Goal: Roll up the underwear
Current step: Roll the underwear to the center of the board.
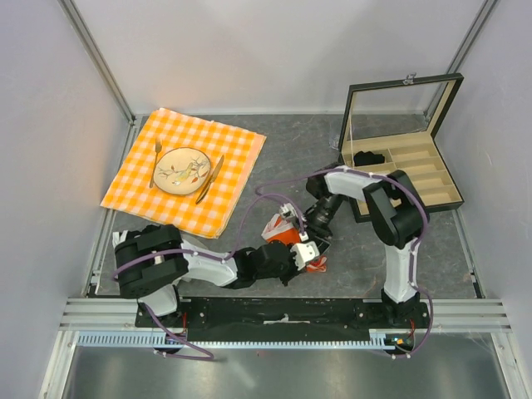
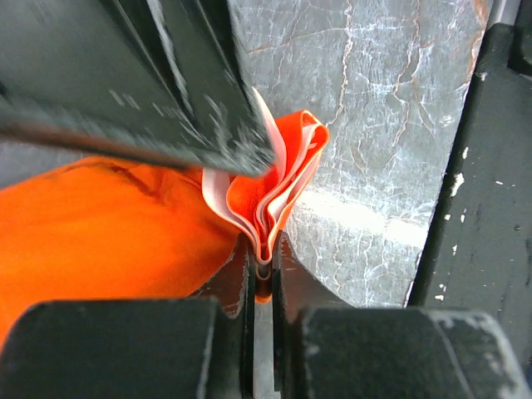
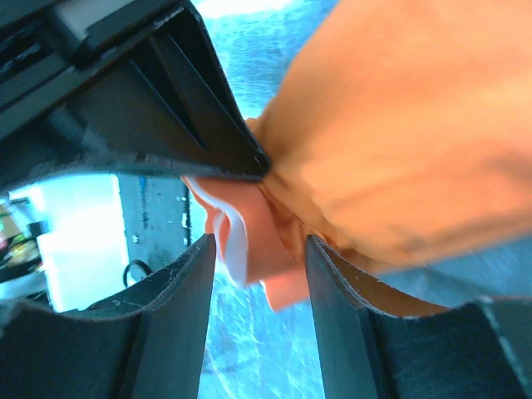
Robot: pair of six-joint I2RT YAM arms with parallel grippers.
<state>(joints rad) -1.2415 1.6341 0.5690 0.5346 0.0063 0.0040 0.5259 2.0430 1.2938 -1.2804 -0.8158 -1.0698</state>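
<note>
The underwear [image 1: 284, 233] is a bright orange-red bundle with white trim, on the grey table between both grippers. My left gripper [image 1: 309, 254] is shut on a folded, layered edge of it; the left wrist view shows the fold [image 2: 278, 179] pinched between the closed fingertips [image 2: 263, 259]. My right gripper [image 1: 313, 226] reaches in from the other side. In the right wrist view its jaws [image 3: 260, 249] stand apart with a hanging flap of the underwear [image 3: 399, 125] between them, not squeezed. The left gripper's finger [image 3: 150, 108] crosses above.
An orange checkered cloth [image 1: 237, 150] at the back left carries a plate [image 1: 182, 170], fork [image 1: 156, 162] and knife [image 1: 209, 179]. An open compartment box [image 1: 455, 196] at the back right holds a small black bundle [image 1: 368, 157]. The right arm bends in front of the box.
</note>
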